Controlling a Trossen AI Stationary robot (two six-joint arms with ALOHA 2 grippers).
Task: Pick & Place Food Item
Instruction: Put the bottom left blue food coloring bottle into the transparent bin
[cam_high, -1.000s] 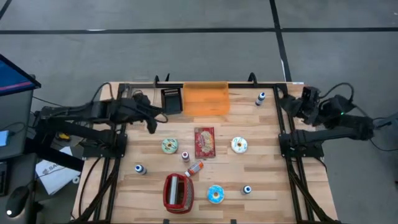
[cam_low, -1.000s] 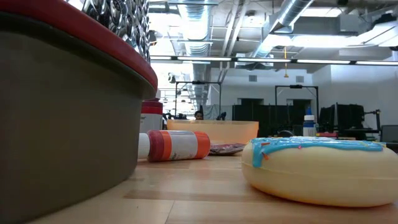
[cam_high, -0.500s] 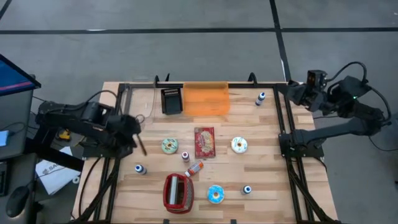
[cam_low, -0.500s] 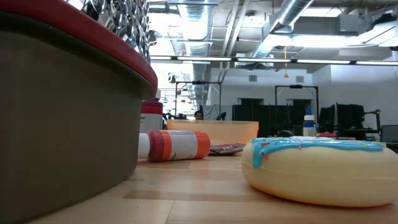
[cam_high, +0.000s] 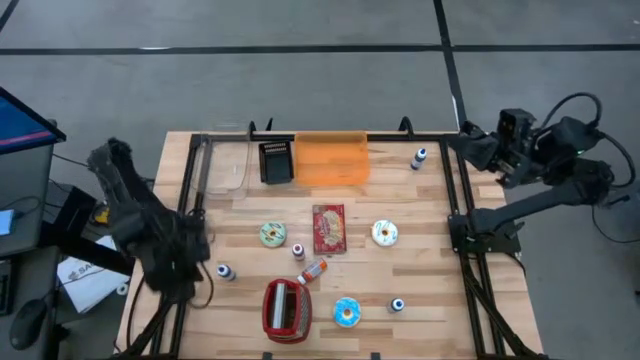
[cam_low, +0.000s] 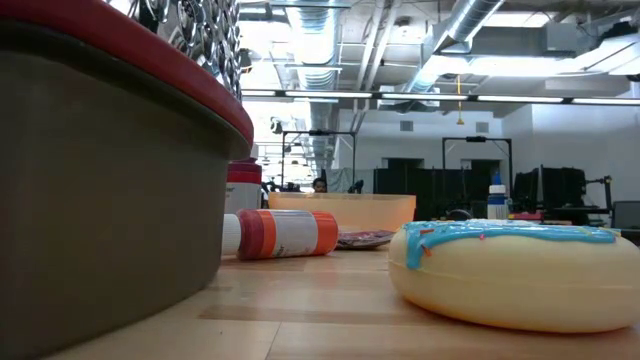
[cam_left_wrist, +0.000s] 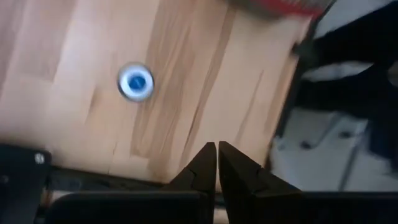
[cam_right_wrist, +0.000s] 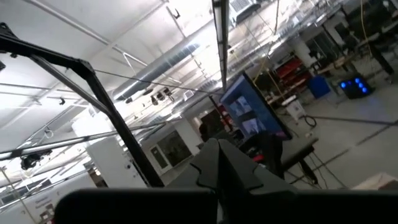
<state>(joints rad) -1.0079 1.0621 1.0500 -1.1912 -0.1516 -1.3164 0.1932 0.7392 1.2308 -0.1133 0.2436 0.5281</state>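
Hanging over the table's (cam_high: 420, 290) left edge, the left gripper (cam_left_wrist: 217, 149) has its fingers pressed together on nothing, just beside a small blue-capped bottle (cam_high: 225, 271). The right gripper (cam_high: 470, 148) sits folded off the far right corner, also pressed together and empty. Bare wood lies open along the right side and at the far left corner by a clear container (cam_high: 225, 165).

Three donuts lie in the middle: green (cam_high: 272, 234), white (cam_high: 385, 233) and blue (cam_high: 346, 312). Three small blue-capped bottles stand scattered, a pink-capped one (cam_high: 298, 250) beside a snack packet (cam_high: 328, 228), and an orange bottle (cam_high: 313, 270) lies on its side. An orange bin (cam_high: 330, 160), black block (cam_high: 275, 161) and red basket (cam_high: 286, 307) complete the set.

Since a second ago the left arm has swung from the far edge back to the near left; no item has shifted.
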